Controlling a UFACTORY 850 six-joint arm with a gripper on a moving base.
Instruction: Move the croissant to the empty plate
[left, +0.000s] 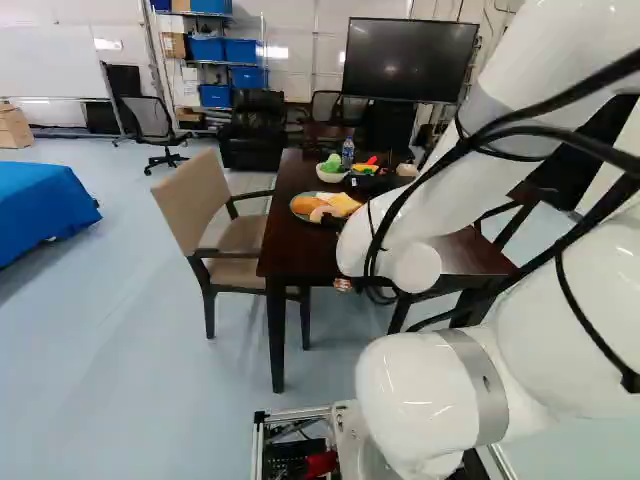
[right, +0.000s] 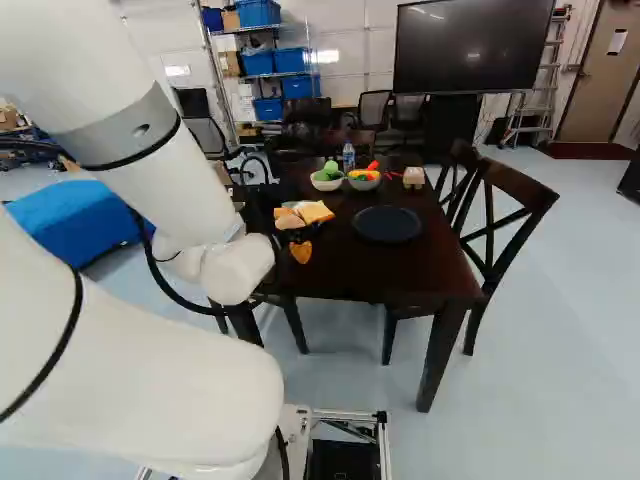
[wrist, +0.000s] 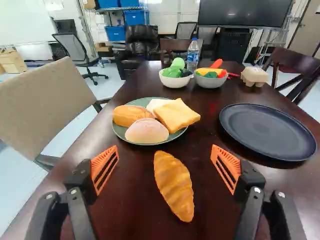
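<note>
1. Orange pads (wrist: 104, 169) stand wide apart on the black gripper (wrist: 165, 148), with nothing held between them.
2. The croissant (wrist: 174, 187) lies on the dark wooden table (wrist: 125, 202), framed by the two fingers and touching neither. Its long axis runs roughly along the gripper's line of reach, so a squeeze across its narrow body looks workable. The step in hand, I judge, is the approach for the grasp.
3. Next comes lowering and easing forward until the croissant's middle sits between the pads, then closing gently; a grip near one end could let it swing. How much height remains, I cannot tell.
4. The green plate (wrist: 141, 102), loaded with bread, is just beyond the croissant, so a straight lift should come before any travel.
5. The empty plate (wrist: 267, 131), dark and round, is beyond the croissant and off to the right: the carry should go diagonally, ending in a low release near its centre.
</note>
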